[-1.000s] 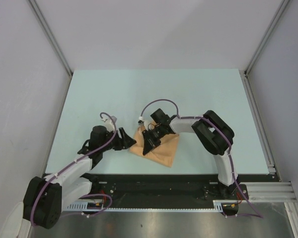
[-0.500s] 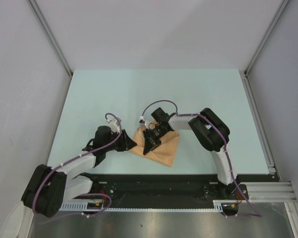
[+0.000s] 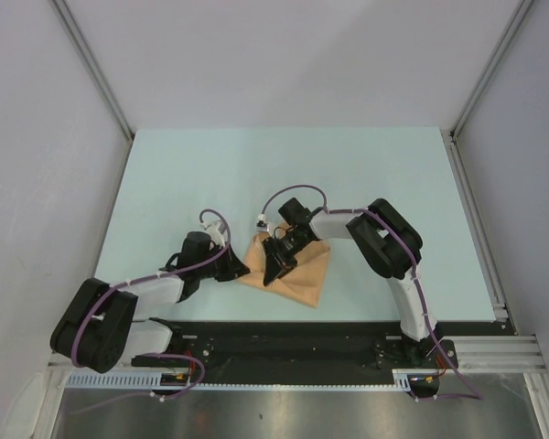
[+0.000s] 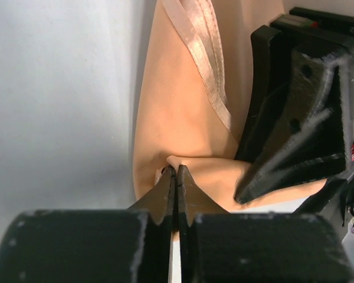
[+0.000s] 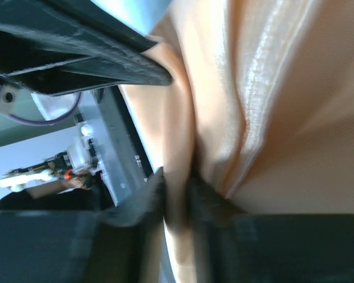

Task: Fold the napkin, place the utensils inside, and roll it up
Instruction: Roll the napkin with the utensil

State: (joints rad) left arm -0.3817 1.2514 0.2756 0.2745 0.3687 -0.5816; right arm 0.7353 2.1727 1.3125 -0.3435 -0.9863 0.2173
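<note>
We find the napkin [image 3: 300, 274] on the table [image 3: 348, 174], near the front edge | left gripper [image 3: 240, 271] at its left corner | right gripper [image 3: 275, 266] upon its left half

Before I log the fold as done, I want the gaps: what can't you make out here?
Utensils: none visible in any view; the napkin may hide them.
Top view: the right gripper covers the napkin's left folds.
Left wrist view: the left gripper pinches the napkin; how many layers is unclear.
Right wrist view: blurred close-up; the napkin's edges are cut off by the frame.
</note>
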